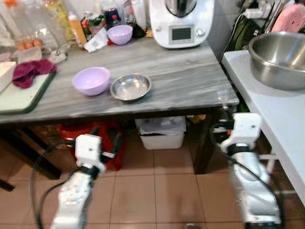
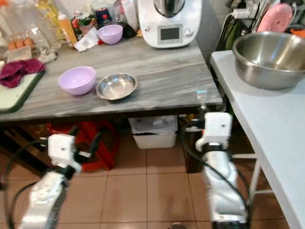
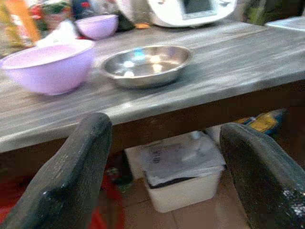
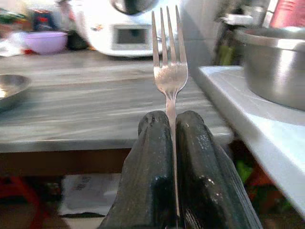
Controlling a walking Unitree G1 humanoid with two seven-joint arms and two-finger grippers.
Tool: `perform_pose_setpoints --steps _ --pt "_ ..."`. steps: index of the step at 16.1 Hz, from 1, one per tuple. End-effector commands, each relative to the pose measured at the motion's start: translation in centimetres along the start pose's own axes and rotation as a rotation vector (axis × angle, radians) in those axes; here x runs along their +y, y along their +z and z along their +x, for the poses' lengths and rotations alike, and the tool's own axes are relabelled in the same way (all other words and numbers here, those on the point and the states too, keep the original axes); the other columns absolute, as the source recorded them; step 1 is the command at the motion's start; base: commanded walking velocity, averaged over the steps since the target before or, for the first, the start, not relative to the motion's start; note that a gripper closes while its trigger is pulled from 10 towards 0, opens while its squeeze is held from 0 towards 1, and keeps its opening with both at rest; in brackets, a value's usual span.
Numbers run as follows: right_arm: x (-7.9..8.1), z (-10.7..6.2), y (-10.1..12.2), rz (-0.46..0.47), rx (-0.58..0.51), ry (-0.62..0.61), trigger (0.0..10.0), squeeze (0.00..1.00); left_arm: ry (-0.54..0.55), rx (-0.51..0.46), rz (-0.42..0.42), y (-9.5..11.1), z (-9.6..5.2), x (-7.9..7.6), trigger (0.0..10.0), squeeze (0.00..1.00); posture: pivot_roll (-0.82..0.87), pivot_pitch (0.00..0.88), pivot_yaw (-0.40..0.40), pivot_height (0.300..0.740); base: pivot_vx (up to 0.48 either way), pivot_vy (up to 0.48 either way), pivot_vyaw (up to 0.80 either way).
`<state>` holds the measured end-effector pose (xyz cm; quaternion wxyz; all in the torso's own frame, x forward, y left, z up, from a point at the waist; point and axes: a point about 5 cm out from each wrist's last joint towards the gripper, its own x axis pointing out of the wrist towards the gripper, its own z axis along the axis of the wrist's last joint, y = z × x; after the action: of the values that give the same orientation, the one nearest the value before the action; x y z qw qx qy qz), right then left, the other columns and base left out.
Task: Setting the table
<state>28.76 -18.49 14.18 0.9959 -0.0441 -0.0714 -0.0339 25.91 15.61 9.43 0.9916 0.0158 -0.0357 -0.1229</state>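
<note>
The right gripper (image 4: pixel 170 143) has its two black fingers pressed together on the handle of a fork (image 4: pixel 170 71). The fork stands up straight out of the fingertips, with its tines pointing away from the wrist. It is thin, stiff metal, light to carry, but smooth, so I think it can slide or turn between the pads if the squeeze gets weaker. The hold is on the handle, well below the tines, which seems a good place, because the front end stays free for laying it down.

Beyond the fork's tines is the grey wooden table (image 1: pixel 181 81), and the gripper is higher than its front edge, near the right corner. Further ahead and to the left side of these fingers sits a steel dish (image 1: pixel 130 87), and touching it, or almost, a lilac bowl (image 1: pixel 91 80). At the far end stands a white kitchen machine (image 1: pixel 180 21) and a second lilac bowl (image 1: pixel 119 34). To the right of the fingers is a white counter (image 1: pixel 267 109) with a large steel bowl (image 1: pixel 279 59).

The left gripper (image 3: pixel 162 167) is spread wide and holds nothing. It is also a little higher than the table edge, with the dish and the near bowl ahead of its fingers.
</note>
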Motion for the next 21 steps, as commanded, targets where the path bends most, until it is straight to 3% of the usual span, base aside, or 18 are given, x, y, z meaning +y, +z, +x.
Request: perform_pose_setpoints --steps 1,16,21 --pt "0.5 0.2 0.6 0.007 -0.025 0.013 10.0 0.0 0.015 0.002 0.021 0.2 -0.2 0.9 10.0 0.0 -0.14 0.101 0.088 0.74 0.304 0.0 0.0" --pt "1.4 1.0 0.9 -0.013 -0.049 0.036 10.0 0.0 -0.009 0.017 0.023 0.1 0.2 0.7 10.0 0.0 -0.13 0.1 0.098 0.74 0.31 0.0 0.07" --pt "1.7 1.1 0.8 0.003 -0.045 0.043 10.0 0.0 -0.046 0.033 0.038 -0.2 0.1 0.4 10.0 0.0 -0.12 0.1 0.092 0.74 0.0 0.0 0.0"
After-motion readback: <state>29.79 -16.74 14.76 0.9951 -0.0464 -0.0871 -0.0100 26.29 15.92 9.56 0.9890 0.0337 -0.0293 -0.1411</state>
